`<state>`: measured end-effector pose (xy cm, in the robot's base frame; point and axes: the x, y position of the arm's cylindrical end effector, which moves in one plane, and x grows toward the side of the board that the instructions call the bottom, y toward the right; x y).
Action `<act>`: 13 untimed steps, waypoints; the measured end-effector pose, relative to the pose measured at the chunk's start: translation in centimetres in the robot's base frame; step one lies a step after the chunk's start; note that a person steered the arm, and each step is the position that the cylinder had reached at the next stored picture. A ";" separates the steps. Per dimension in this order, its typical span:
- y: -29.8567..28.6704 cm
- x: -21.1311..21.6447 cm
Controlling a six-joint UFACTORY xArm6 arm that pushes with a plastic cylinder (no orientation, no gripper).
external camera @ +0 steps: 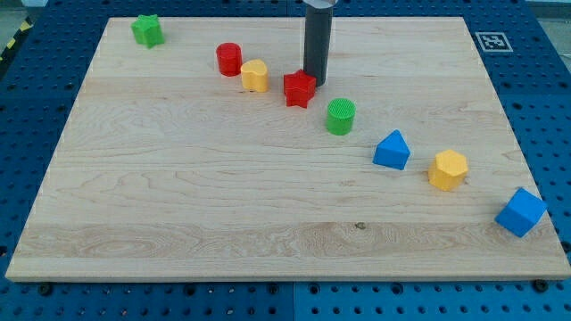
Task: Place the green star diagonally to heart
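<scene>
Resting just behind the red star (300, 89), my tip (314, 82) grips nothing, having no jaws. The green star (147, 30) sits far to its left, light, rigid, likely slippery; push its flank.

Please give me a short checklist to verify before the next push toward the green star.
1. Green star visible, top left corner of the board: ok.
2. My tip near the star: not ok; it touches the red star.
3. Path leftward free: not ok; yellow block and red cylinder stand between.
4. Heart identified: ok; the yellow block is it.
5. Star clear of the board edge: ok, but close.
</scene>
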<state>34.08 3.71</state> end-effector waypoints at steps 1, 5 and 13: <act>0.0 -0.1; -18.2 -12.2; -17.2 -10.0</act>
<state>24.11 -13.52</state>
